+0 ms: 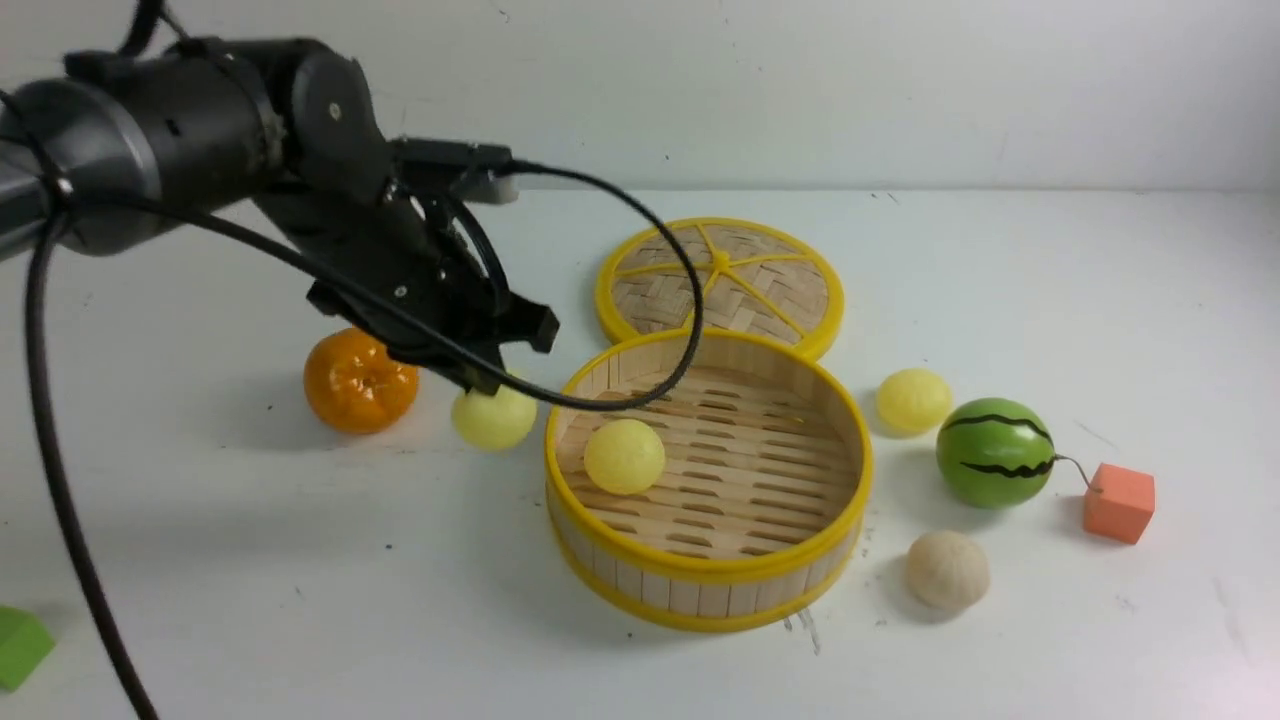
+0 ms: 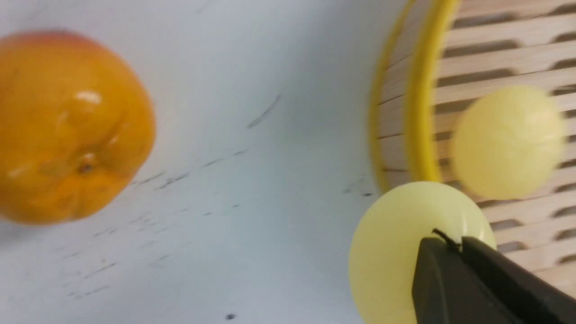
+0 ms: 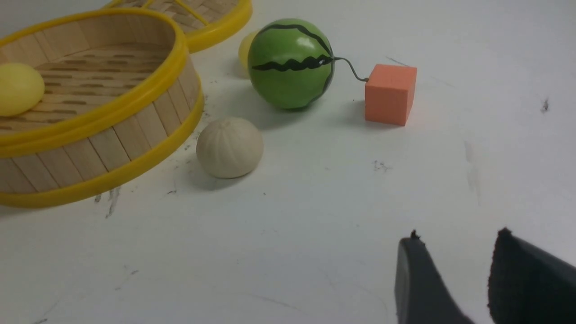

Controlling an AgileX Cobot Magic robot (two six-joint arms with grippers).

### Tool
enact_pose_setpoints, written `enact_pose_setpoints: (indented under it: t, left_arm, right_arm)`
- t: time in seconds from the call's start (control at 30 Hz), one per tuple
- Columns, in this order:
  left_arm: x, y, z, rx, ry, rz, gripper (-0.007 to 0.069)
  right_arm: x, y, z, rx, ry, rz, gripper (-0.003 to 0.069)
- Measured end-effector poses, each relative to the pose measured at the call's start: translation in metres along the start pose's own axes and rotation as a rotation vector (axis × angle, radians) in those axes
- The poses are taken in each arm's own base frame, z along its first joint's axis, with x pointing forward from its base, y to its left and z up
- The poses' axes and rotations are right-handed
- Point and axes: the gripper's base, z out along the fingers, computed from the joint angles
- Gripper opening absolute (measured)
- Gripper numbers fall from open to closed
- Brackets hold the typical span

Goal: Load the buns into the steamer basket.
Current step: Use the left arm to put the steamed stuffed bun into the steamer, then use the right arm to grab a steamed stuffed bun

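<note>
Nearest you, your right gripper [image 3: 456,236] hangs over the scuffed white table [image 1: 300,580], jaws apart and empty. A green block [image 1: 18,645] sits at the near left edge. The beige bun [image 1: 946,570] lies just right of the basket [image 1: 700,600], which holds one yellow bun [image 1: 624,456]. Your left gripper [image 2: 452,243] is closed, holding a second yellow bun [image 1: 495,418] just outside the basket's left wall, near the orange [image 1: 358,382]. A third yellow bun [image 1: 913,400] lies right, by the watermelon [image 1: 995,452] and cube [image 1: 1118,502]. Beyond: the lid [image 1: 720,280], then a white wall [image 1: 900,90].
</note>
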Motion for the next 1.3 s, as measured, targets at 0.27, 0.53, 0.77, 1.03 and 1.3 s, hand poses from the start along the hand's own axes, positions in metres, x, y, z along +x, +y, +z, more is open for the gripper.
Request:
enact_pose_setpoints:
  t: [0.27, 0.53, 0.77, 1.03, 1.3]
  left_arm:
    - [0.004, -0.070, 0.035, 0.124, 0.082, 0.150, -0.0013]
    - [-0.002, -0.083, 0.072, 0.134, 0.148, 0.164, -0.0012]
    - [0.003, -0.079, 0.104, 0.117, 0.226, 0.166, 0.0115]
    - [-0.017, -0.076, 0.061, 0.010, 0.177, 0.155, 0.0351]
    - [-0.009, -0.084, -0.101, 0.033, -0.107, 0.144, -0.0013]
  right_arm:
    - [0.000, 0.000, 0.000, 0.000, 0.000, 0.000, 0.0239]
    - [0.000, 0.000, 0.000, 0.000, 0.000, 0.000, 0.0239]
    - [0.000, 0.000, 0.000, 0.000, 0.000, 0.000, 0.0239]
    - [0.000, 0.000, 0.000, 0.000, 0.000, 0.000, 0.0239]
    - [0.000, 0.000, 0.000, 0.000, 0.000, 0.000, 0.0239]
